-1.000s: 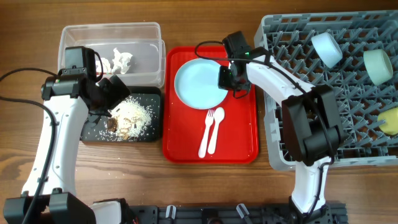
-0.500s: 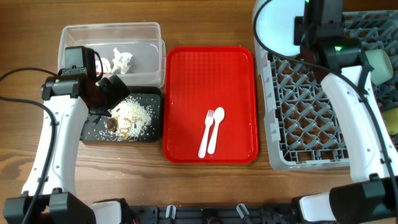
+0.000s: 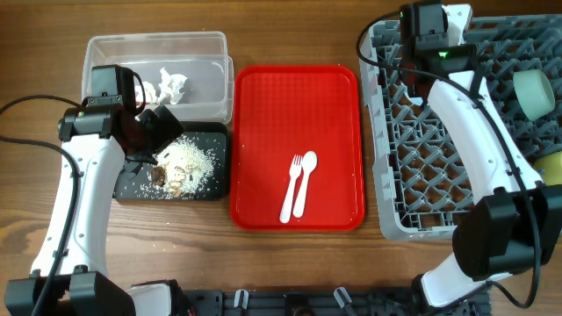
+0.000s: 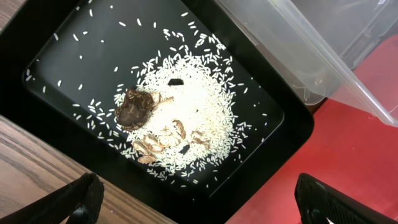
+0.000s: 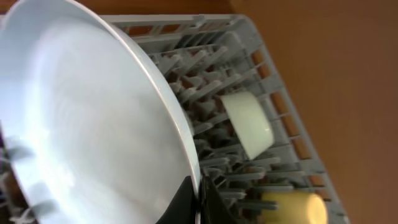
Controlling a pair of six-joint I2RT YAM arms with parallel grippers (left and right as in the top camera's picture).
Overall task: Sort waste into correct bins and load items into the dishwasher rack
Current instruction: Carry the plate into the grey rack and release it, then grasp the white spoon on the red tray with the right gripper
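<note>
Over the grey pegged rack, your right gripper tight on the pale blue round plate, left gripper wide open

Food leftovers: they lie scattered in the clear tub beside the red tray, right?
Wrong tub. The food leftovers lie scattered in the black tub beside the red tray; the left wrist view shows it.

leftovers in black bin, clear bin beside
</note>
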